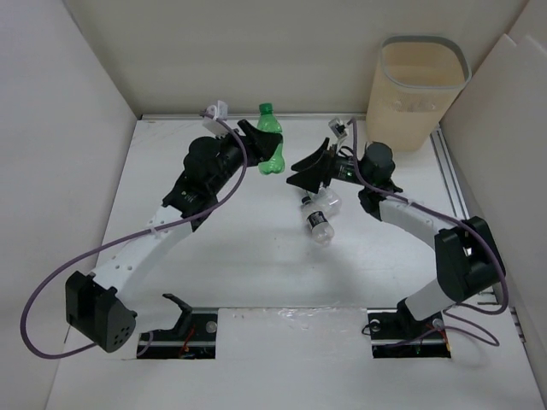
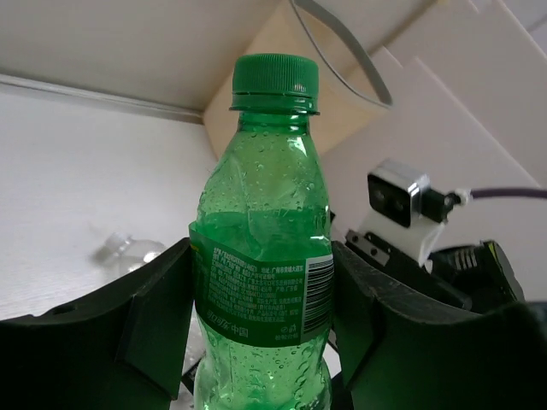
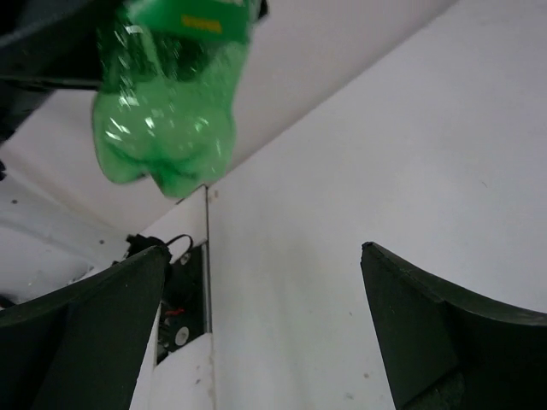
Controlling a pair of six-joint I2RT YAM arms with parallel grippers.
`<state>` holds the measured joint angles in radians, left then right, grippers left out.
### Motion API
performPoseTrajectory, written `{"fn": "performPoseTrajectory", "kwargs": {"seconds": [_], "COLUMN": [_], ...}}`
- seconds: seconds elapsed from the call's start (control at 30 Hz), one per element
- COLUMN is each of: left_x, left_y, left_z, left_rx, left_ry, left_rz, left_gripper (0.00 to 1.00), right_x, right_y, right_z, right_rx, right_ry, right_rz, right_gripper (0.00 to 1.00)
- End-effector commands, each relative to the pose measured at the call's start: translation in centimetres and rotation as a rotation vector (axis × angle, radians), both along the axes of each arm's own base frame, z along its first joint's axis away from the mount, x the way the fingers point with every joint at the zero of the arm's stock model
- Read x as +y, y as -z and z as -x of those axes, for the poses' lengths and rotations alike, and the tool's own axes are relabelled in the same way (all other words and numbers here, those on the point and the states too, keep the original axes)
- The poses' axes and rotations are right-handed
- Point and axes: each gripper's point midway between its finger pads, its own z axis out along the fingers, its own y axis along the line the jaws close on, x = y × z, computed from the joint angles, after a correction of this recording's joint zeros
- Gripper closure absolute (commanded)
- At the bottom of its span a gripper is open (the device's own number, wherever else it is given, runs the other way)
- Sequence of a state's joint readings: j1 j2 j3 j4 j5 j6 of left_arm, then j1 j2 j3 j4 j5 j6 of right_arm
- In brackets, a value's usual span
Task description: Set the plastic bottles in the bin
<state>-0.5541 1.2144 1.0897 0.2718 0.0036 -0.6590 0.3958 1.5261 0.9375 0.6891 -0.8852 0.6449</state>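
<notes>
**Green bottle lifted by the left arm, bin not yet reached.**
The white table (image 1: 256, 265) is closed in by panels at the left, back and right. The bin (image 1: 410, 111) stands in its far right corner, and its depths are hidden, so what it already holds cannot be told. The left gripper (image 1: 257, 147) is clamped on the labelled waist of the green bottle (image 2: 261, 222), which is upright, apparently clear of the table, near the back wall and well apart from the bin. The right gripper (image 1: 312, 166), jaws wide apart and empty, stands between bottle and bin, so the bottle is probably about to be handed over to it. A clear bottle (image 1: 320, 219) lies on the table just beside that gripper, not yet binned.
</notes>
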Motion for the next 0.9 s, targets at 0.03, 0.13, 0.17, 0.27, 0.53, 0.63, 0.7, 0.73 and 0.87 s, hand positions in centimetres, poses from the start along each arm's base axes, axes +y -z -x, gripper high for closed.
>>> {"fn": "performPoseTrajectory", "kwargs": {"seconds": [0.03,0.13,0.17,0.27,0.53,0.63,0.7,0.73,0.87], "left_x": [-3.0,-3.4,-3.5,-3.8,-4.5,-4.5,-4.1,-3.9,-2.6], "left_y": [-2.3,-2.8,-2.8,-2.9,-1.9,-1.7,-1.8,-1.8,-3.4], "left_z": [2.9,3.3,3.5,3.9,4.0,4.0,3.4,3.2,2.1], "left_rx": [-0.125,-0.139,-0.139,-0.138,-0.12,-0.11,-0.108,-0.107,-0.135], "left_ry": [0.234,0.265,0.274,0.303,0.338,0.338,0.298,0.281,0.183], "left_rz": [0.018,0.035,0.035,0.055,0.079,0.075,0.065,0.066,0.065], "left_gripper": [1.0,1.0,1.0,1.0,1.0,1.0,0.92,0.81,0.0], "right_x": [1.2,1.9,2.1,3.1,6.2,6.6,6.7,6.7,6.8], "right_y": [-7.7,-9.3,-9.2,-9.9,-11.5,-11.8,-11.3,-11.3,-9.8], "right_z": [2.5,3.2,2.8,1.8,2.4,2.8,2.7,2.7,1.5], "right_rx": [-0.245,-0.271,-0.258,-0.238,-0.266,-0.265,-0.259,-0.259,-0.217], "right_ry": [-0.111,-0.149,-0.148,-0.11,-0.171,-0.184,-0.191,-0.191,-0.157], "right_rz": [-0.198,-0.251,-0.246,-0.248,-0.278,-0.281,-0.273,-0.273,-0.222], "right_gripper": [0.0,0.0,0.0,0.0,0.02,0.41,0.7,0.81,1.0]}}
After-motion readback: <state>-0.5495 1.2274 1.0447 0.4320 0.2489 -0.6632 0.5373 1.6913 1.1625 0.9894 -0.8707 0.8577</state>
